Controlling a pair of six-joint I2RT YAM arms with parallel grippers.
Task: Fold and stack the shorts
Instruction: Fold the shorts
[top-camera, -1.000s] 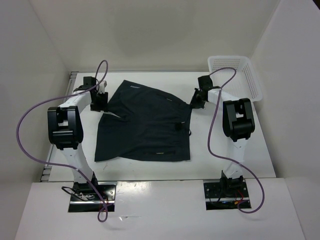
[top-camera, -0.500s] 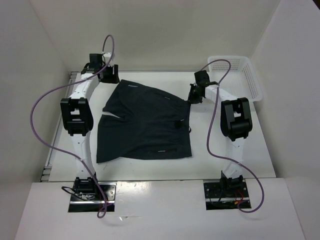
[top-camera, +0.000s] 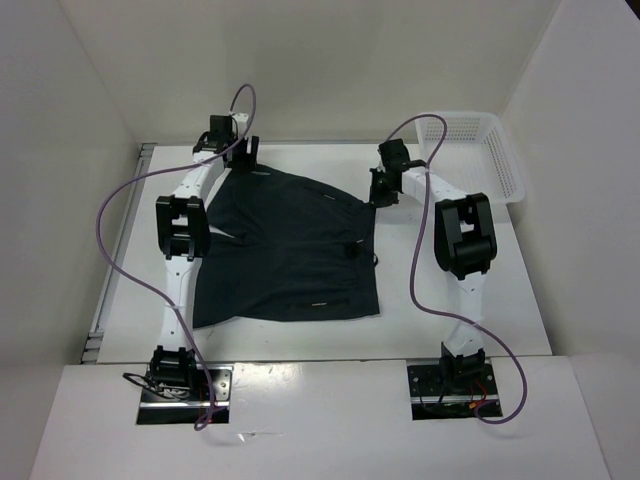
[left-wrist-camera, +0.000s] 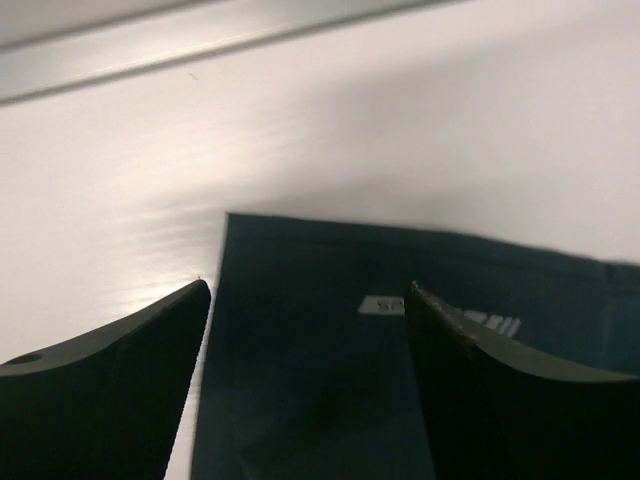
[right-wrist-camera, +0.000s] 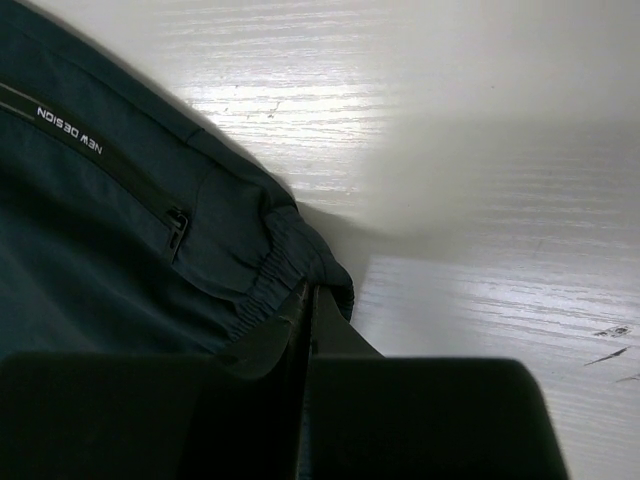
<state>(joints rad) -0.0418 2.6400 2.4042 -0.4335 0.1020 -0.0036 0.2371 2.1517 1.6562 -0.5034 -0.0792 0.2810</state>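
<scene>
One shorts corner within right end effector.

"new design" on the shorts

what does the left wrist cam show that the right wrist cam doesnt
Only the left wrist: the left gripper open, its fingers straddling a corner of the shorts, a small white label near that edge, and the table running to its far edge. Only the right wrist: the right gripper shut on the gathered elastic edge, a zipped pocket and the white NEW DESIGN print. Both: dark shorts lying on the white table.
</scene>
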